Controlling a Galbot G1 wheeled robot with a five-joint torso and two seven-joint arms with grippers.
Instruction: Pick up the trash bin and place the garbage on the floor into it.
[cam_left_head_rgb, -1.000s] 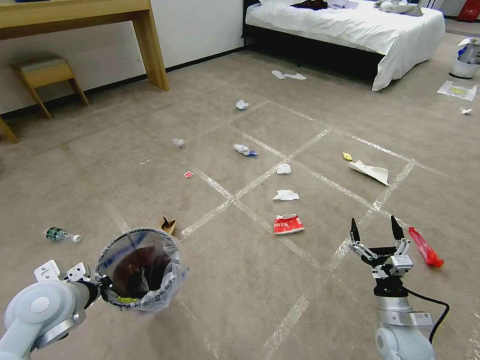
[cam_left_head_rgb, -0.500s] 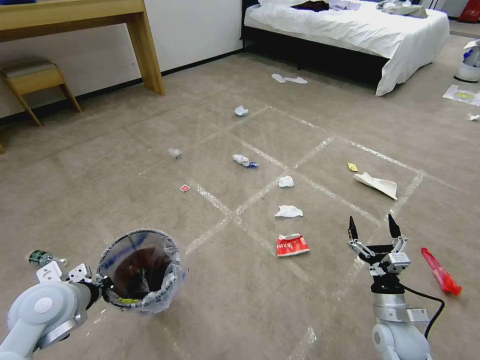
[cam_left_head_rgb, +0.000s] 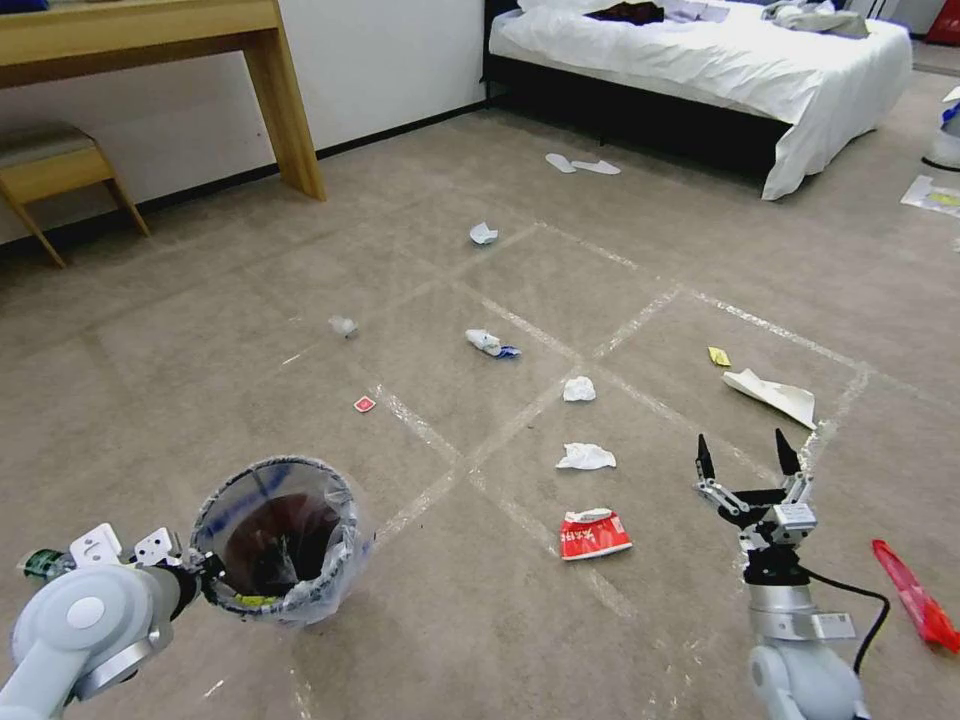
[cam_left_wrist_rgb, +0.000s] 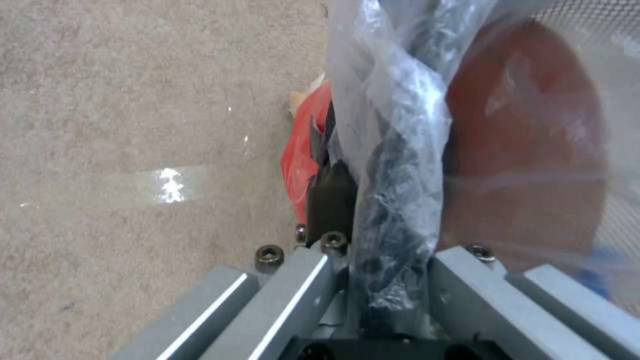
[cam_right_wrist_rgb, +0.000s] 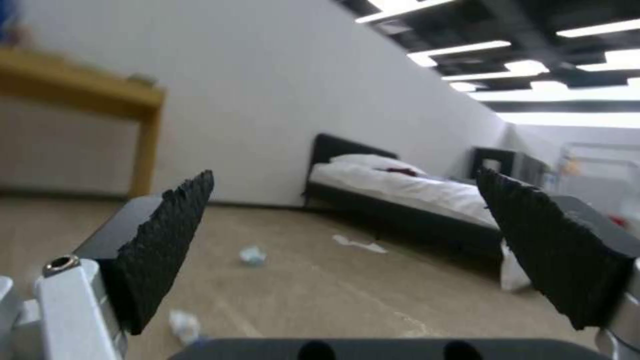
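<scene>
The robot is rolling forward across the floor (cam_left_head_rgb: 200, 330): over the last second the whole head view has been sliding, so the litter now sits lower in the picture and the bed (cam_left_head_rgb: 720, 60) at 1 o'clock slightly lower too. That is the camera travelling, not the litter moving.

The left hand (cam_left_head_rgb: 205, 580) is still clamping the rim of the trash bin (cam_left_head_rgb: 280, 535) at 7 o'clock, holding it upright off the carpet. In the left wrist view the fingers (cam_left_wrist_rgb: 330, 192) are pinching the bin wall and its crinkly liner. So the pick-up part looks done, and some scraps are already lying inside the bin.

The right hand (cam_left_head_rgb: 742, 462) is staying held out at 5 o'clock, its jaws spread wide with nothing between them. The right wrist view shows the two black pads (cam_right_wrist_rgb: 167, 240) well apart.

The crushed red cup (cam_left_head_rgb: 594, 533) is now lying near the right hand, toward 6 o'clock, closer than a second ago. Two crumpled tissues (cam_left_head_rgb: 585, 457) are lying just beyond it, and a sheet of white paper (cam_left_head_rgb: 775, 395) is at 3 o'clock. A red wrapper (cam_left_head_rgb: 915, 595) is sitting at 4 o'clock by the picture's edge.

The drive seems to be closing on the cup, probably the nearest piece for the free hand. Most of the litter is still on the carpet.
</scene>
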